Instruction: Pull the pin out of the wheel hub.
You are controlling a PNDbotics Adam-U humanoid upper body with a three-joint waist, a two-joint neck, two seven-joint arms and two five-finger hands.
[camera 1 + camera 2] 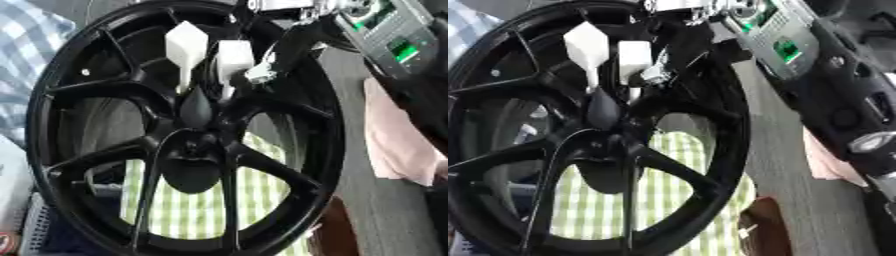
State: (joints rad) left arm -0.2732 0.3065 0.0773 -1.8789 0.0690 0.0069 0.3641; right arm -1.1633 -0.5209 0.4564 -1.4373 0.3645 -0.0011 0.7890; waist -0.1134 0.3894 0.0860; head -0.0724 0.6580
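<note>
A: Up close, a black wheel (184,150) is lying flat, two white pins (186,47) sticking out above its hub (197,145)

B: Which hand is working?

A: Right hand (289,45) is coming in from the upper right, reaching toward the second pin (234,57). Whether its fingers are closing on it, I cannot tell. Left hand is not showing

B: So which step?

A: Likely the approach or the grasp. Next it is needing a sure pinch, then a straight pull away from the hub
</note>
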